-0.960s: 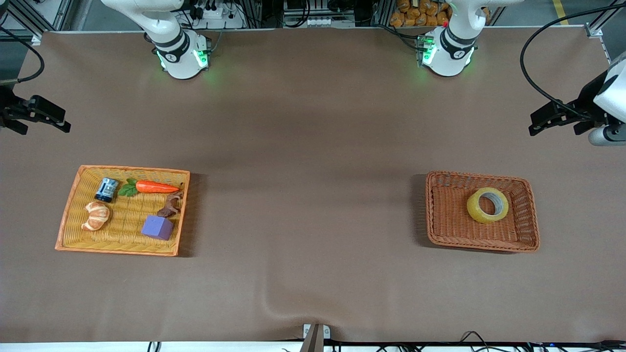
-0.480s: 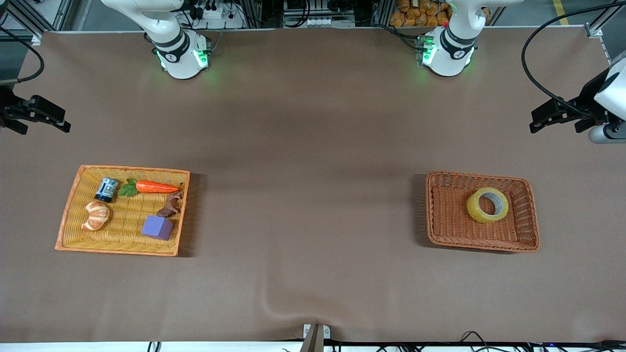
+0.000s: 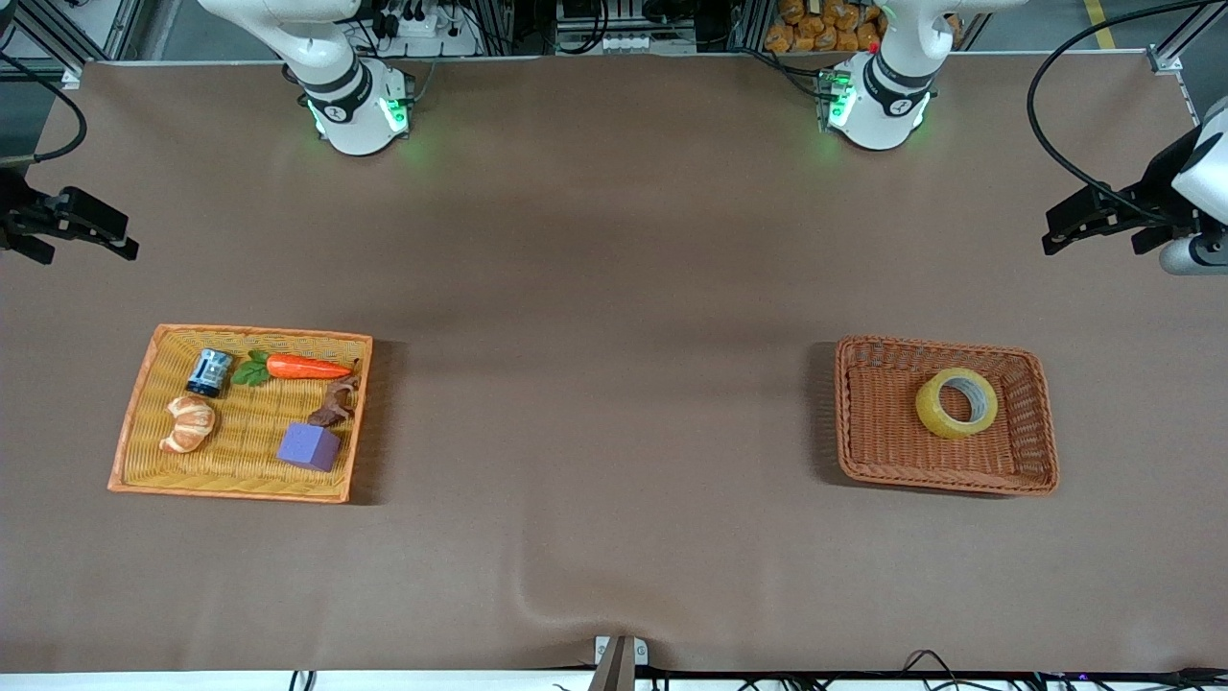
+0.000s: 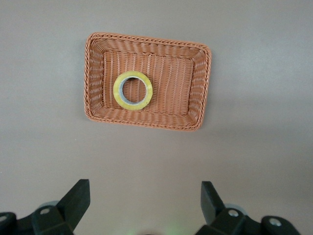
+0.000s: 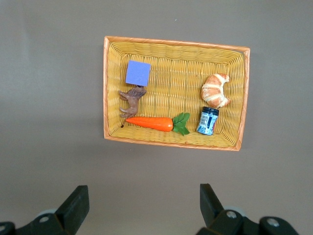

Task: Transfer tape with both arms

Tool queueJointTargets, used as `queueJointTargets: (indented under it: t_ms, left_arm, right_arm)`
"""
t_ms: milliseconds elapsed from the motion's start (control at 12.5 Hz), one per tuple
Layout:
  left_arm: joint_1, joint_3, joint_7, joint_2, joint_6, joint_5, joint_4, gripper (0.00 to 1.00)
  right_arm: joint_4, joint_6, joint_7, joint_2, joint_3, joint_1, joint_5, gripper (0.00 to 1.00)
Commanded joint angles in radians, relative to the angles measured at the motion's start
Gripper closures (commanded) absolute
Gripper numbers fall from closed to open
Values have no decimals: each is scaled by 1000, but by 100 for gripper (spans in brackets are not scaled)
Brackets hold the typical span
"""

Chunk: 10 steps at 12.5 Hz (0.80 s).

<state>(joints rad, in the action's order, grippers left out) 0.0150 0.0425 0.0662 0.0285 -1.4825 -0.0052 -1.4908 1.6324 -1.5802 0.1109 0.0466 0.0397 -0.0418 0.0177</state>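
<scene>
The yellow tape roll (image 3: 956, 403) lies flat in a brown wicker basket (image 3: 863, 451) toward the left arm's end of the table; it also shows in the left wrist view (image 4: 133, 90). My left gripper (image 3: 1089, 223) is high up over the table's edge at the left arm's end, open and empty, its jaws wide apart in the left wrist view (image 4: 145, 200). My right gripper (image 3: 91, 230) is high up over the table's right-arm end, open and empty, also seen in the right wrist view (image 5: 145, 200).
A yellow wicker tray (image 3: 144, 461) toward the right arm's end holds a carrot (image 3: 305, 367), a croissant (image 3: 189, 423), a purple block (image 3: 308, 446), a small dark jar (image 3: 209, 372) and a brown toy animal (image 3: 333, 403). The brown cloth has a wrinkle (image 3: 537, 605) by its near edge.
My left gripper has drifted slightly up and toward the left arm's end of the table. The right gripper, the tape and the baskets have not moved.
</scene>
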Motion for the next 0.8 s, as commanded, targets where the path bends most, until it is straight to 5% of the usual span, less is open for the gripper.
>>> queueJointTargets:
  t_ms: [0, 720]
  left_arm:
    - [8, -9, -20, -4, 22, 7, 14, 0]
    - [11, -3, -22, 4, 41, 33, 15, 0]
  right_arm:
    - [-6, 11, 15, 6, -11, -18, -8, 0]
    - [-6, 9, 15, 4, -11, -21, -8, 0]
